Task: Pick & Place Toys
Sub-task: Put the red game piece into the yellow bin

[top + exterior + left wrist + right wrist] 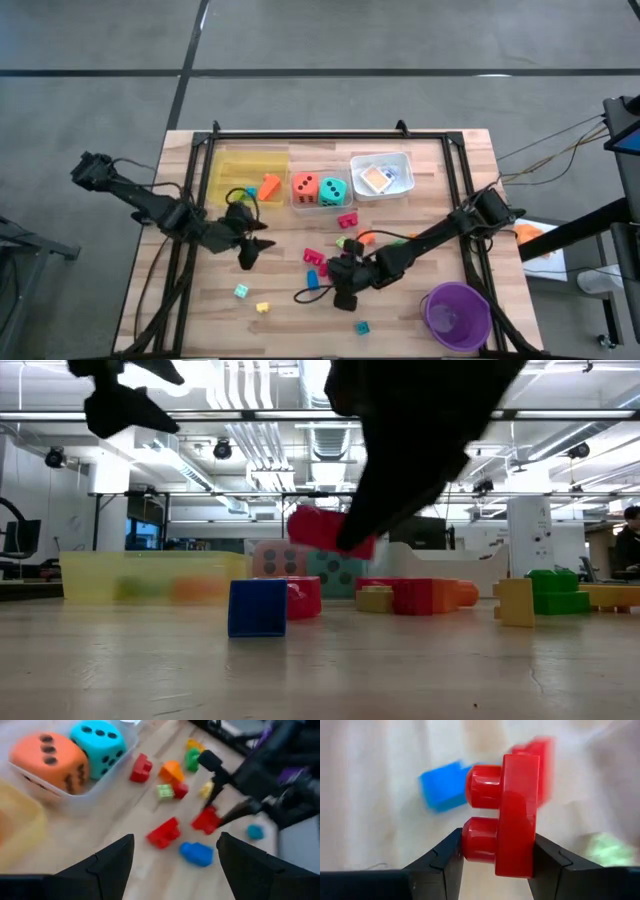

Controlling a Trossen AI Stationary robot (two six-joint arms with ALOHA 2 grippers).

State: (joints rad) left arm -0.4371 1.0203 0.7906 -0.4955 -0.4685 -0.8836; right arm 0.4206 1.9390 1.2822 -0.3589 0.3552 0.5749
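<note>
1. Right gripper [497, 851] is clamped on a red block [512, 815], holding it lifted off the table [420, 180] near the middle.
2. A blue block [442, 785] and another red block [164, 832] lie on the wood just beneath.
3. Left gripper [175, 857] hovers with its fingers apart, holding nothing, near the yellow tray [225, 172].
4. Orange die [305, 187] and teal die [333, 190] sit side by side in the clear tray [318, 206].
5. Other blocks lie scattered mid-table; purple cup [457, 315] stands at the near right corner.
</note>
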